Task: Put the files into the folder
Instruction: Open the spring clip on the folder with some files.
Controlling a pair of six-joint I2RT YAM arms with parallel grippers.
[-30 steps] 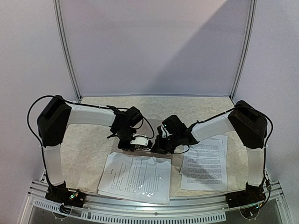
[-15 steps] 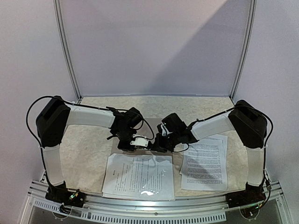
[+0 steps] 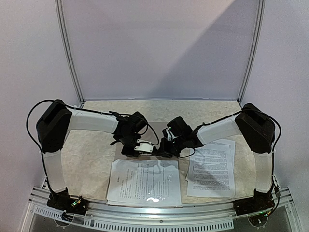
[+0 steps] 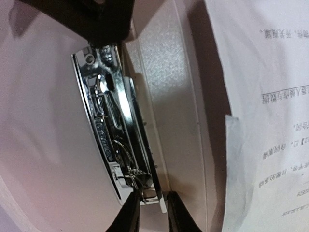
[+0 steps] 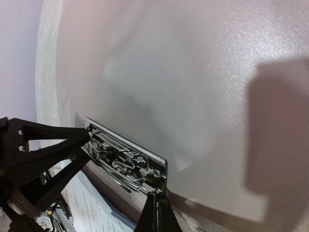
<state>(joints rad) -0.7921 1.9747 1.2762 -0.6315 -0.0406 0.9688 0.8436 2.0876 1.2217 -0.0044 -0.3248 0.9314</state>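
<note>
The folder (image 5: 203,72) lies open at the middle of the table (image 3: 91,150), with its metal clip (image 4: 113,121) showing. The left gripper (image 4: 152,212) pinches the near end of the clip. The right gripper (image 5: 155,210) is closed on nothing, and its tips touch the clip's edge. One stack of sheets (image 3: 144,181) lies over the folder's near part, and a second stack (image 3: 211,166) lies beside it to the right.

Lines of small black print on the files (image 3: 144,182), none legible.
</note>
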